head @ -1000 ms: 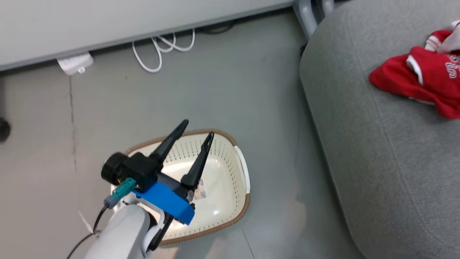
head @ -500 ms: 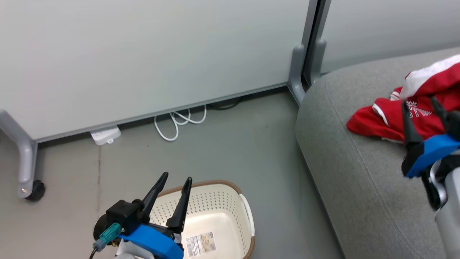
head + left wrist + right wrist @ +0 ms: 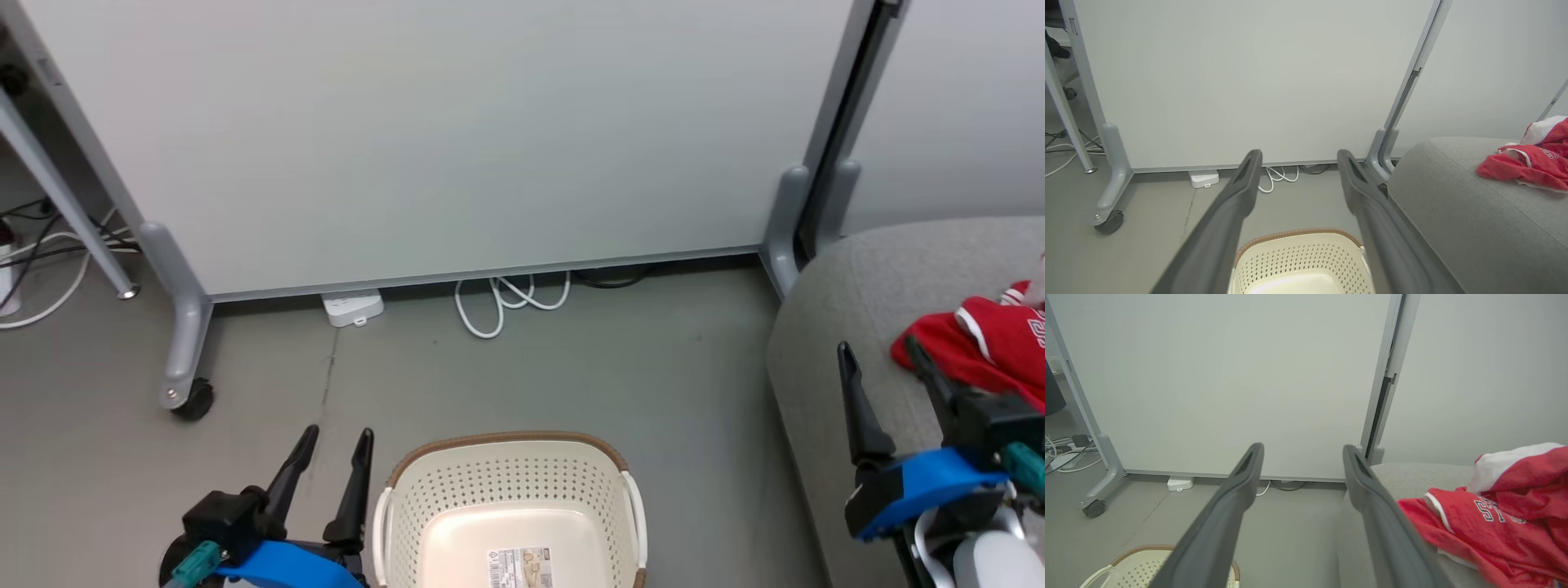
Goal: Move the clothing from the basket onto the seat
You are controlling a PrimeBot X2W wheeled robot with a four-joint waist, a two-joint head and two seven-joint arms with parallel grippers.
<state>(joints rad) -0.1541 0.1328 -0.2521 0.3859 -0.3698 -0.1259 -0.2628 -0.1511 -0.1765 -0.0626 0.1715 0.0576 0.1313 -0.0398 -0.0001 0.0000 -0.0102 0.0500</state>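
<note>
soft bright red clothing [image 3: 992,351] heaped on the large grey fabric seat [image 3: 824,384] at right edge. cream perforated plastic basket [image 3: 506,478] at bottom centre, seemingly empty though cropped. left gripper [image 3: 340,430] and right gripper [image 3: 876,345] spread wide, holding nothing. check the basket floor before stopping.

grey floor [image 3: 571,367] | pale wheeled partition [image 3: 449,139] | white cable [image 3: 498,306] | power strip [image 3: 353,308], perhaps
</note>
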